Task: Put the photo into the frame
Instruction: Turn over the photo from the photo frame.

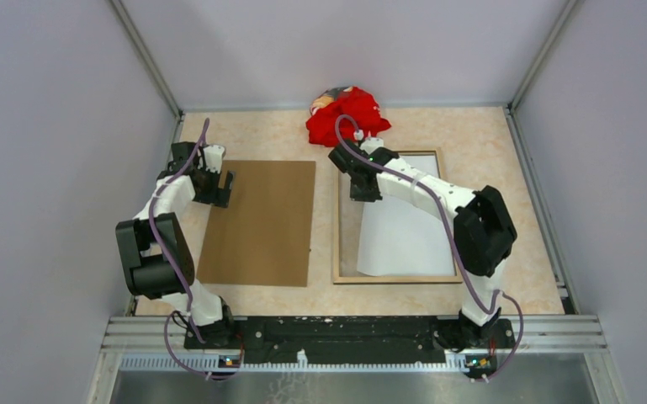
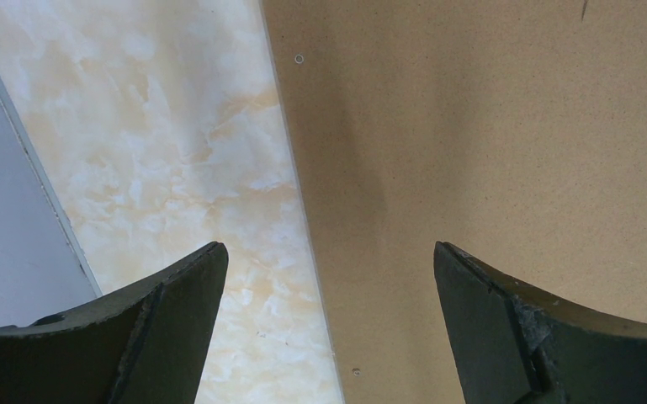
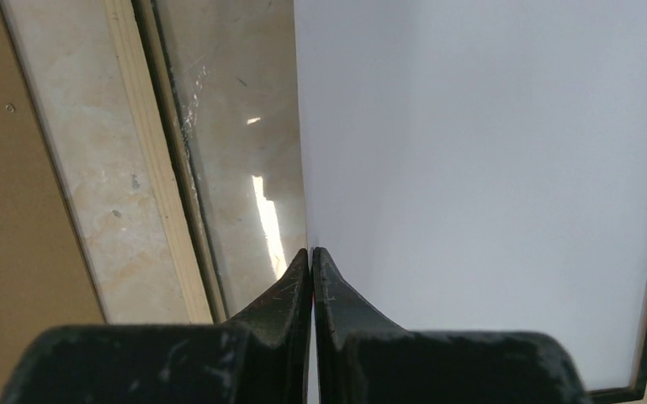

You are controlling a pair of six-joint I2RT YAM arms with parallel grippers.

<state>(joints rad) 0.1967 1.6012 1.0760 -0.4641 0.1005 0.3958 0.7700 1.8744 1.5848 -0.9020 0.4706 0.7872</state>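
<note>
The frame (image 1: 336,244) lies back-up on the right of the table, its pale wood rail (image 3: 147,168) and glass (image 3: 227,126) showing in the right wrist view. The photo (image 1: 404,236) is only partly down in it with its white back (image 3: 488,168) upward, its left side still held up. My right gripper (image 1: 364,192) is shut on the photo's left edge near the top corner, a sliver of the sheet between its jaws (image 3: 312,251). My left gripper (image 1: 223,189) stands open low over the left edge of the brown backing board (image 2: 488,126), holding nothing (image 2: 328,248).
The backing board (image 1: 261,223) lies flat left of the frame on the marbled table (image 2: 151,151). A crumpled red cloth (image 1: 349,114) sits at the back wall, just behind the frame. Grey walls close in on three sides.
</note>
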